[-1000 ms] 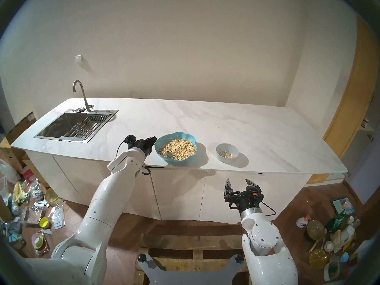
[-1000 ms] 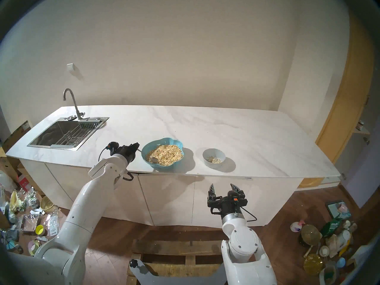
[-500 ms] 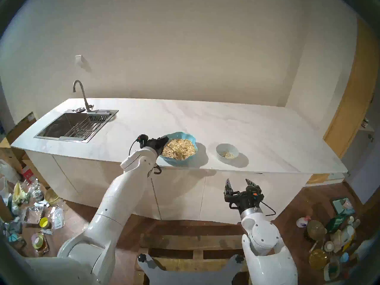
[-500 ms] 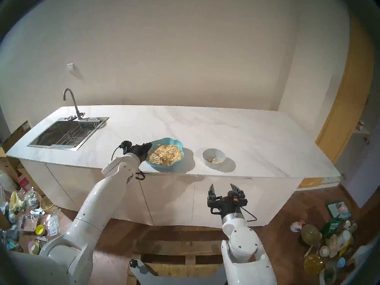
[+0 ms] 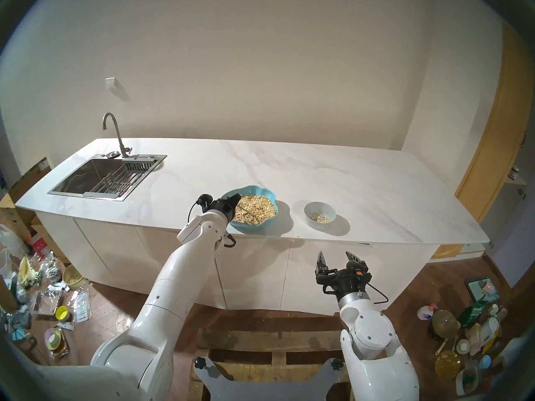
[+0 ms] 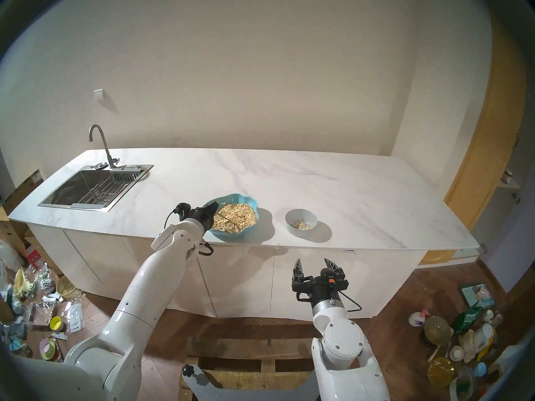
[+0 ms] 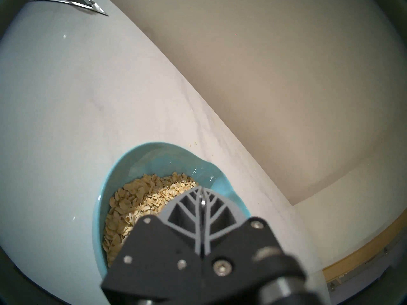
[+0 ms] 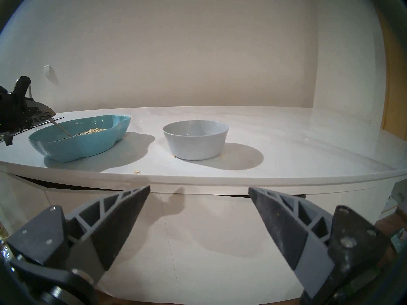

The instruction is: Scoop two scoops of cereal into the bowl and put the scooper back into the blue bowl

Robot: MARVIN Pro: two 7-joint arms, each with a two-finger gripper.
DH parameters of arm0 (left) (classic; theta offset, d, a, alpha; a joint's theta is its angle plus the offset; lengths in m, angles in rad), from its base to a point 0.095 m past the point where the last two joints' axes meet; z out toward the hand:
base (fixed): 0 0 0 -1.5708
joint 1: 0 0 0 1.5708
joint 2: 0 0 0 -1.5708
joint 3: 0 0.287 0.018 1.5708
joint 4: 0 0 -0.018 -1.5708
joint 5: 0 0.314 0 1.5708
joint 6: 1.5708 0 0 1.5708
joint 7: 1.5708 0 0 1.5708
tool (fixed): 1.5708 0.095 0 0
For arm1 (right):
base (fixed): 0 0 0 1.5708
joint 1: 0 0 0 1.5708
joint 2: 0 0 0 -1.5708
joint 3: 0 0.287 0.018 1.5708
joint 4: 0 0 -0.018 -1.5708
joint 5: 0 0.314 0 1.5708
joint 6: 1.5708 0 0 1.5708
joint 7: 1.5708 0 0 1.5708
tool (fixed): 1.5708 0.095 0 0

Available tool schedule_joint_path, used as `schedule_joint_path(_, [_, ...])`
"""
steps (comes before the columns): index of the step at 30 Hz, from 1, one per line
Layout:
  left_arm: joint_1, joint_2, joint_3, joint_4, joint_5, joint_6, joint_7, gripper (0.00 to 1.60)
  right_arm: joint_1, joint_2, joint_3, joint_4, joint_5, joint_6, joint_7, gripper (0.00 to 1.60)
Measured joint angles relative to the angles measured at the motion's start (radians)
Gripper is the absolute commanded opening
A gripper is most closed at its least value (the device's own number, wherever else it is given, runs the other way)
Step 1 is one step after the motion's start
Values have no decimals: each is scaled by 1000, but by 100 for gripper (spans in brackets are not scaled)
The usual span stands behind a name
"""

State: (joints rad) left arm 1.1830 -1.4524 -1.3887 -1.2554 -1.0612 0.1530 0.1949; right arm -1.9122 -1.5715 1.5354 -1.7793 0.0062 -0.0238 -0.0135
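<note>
Two bowls on the marble countertop (image 5: 333,171): turquoise scalloped bowl (image 5: 262,225) heaped with oat flakes (image 5: 256,208), small grey-white bowl (image 5: 320,222) off to its right. Left gripper (image 5: 236,200) is clamped on the metal spoon (image 5: 246,211) handle; spoon's tip is buried, hard to see. Right gripper (image 5: 337,257) hangs below the counter edge, fingers spread, nothing between them.

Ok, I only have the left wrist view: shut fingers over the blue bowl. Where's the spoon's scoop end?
Observer: The scooper slants down from the left gripper; its scoop end is down in the cereal in the blue bowl.
Operator: Anything in the small bowl?
Observer: Yes, the bowl, right of the blue one, holds a thin patch of flakes.
Operator: And the right arm?
Observer: The right gripper is open and empty, below the counter edge.
</note>
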Motion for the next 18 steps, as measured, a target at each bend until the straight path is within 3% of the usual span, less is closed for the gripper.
schedule_joint_path(11, [7,-45,-119,14,-153,27,51,0,0,0,0,0,0,0,0,160])
schedule_joint_path(18, [6,-62,-147,15,-200,42,81,0,0,0,0,0,0,0,0,160])
